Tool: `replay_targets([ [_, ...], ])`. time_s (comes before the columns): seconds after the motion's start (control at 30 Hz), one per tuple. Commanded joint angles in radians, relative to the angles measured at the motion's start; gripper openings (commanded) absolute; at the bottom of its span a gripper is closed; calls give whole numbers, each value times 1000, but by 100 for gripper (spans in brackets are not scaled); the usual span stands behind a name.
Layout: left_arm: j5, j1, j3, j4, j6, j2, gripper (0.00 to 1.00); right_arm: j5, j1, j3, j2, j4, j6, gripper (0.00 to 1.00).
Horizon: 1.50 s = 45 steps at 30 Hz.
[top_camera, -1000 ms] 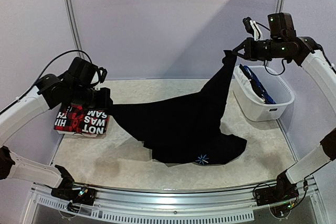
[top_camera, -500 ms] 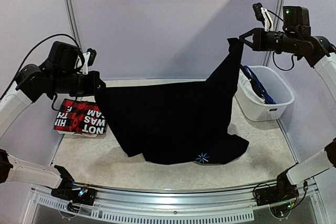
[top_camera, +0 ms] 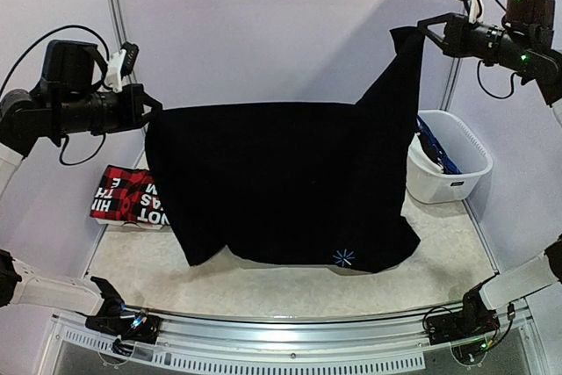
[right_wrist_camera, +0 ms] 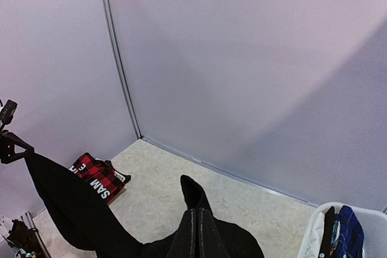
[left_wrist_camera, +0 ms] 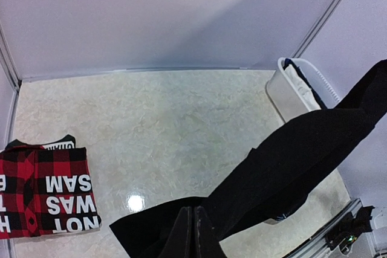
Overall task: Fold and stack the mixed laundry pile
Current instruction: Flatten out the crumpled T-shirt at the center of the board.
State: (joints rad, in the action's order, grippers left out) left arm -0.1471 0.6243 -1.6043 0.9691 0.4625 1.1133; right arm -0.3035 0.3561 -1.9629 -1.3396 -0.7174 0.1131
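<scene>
The plain black garment (top_camera: 290, 186) is held spread as a broad sheet above the counter (top_camera: 263, 292), w/ a small blue star mark near its lower hem. One top corner is pinched in the closed left tool (top_camera: 151, 110) and the opp. corner, higher, is clamped in the right tool (top_camera: 423, 31). Vs. 0.5 s ago, both tools are raised and set wider apart, so the cloth is pulled flatter and less of it is draped on the counter; the folded red-black plaid garment (top_camera: 127, 198) is unchanged at far left.

White plastic basket (top_camera: 448, 186) at far right of marbled table (top_camera: 140, 261); lilac walls (top_camera: 263, 24) behind
</scene>
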Motion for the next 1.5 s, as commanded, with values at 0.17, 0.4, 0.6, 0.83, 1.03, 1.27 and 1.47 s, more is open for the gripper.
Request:
replay_targets([
  [0.17, 64, -11, -196, 36, -72, 18, 0, -25, 0, -115, 65, 77, -39, 0],
  [0.4, 165, -11, -356, 35, -108, 59, 0, -47, 0, -177, 98, 117, -33, 0],
  [0.6, 301, -11, -490, 17, -111, 101, 0, -51, 1, -286, 99, 134, -55, 0],
  [0.83, 396, -11, -579, -94, -96, 107, 0, -7, 1, -389, 100, 230, -102, 0],
  [1.03, 429, -11, -729, -187, -112, 173, 0, 10, -1, -396, 103, 385, -153, 0],
  [1.27, 255, -12, -800, -257, -195, 252, 0, 54, 1, -436, 26, 515, -233, 0],
  [1.47, -29, -178, -804, -181, -151, 435, 0, 262, 1, -489, -227, 534, -333, 0],
])
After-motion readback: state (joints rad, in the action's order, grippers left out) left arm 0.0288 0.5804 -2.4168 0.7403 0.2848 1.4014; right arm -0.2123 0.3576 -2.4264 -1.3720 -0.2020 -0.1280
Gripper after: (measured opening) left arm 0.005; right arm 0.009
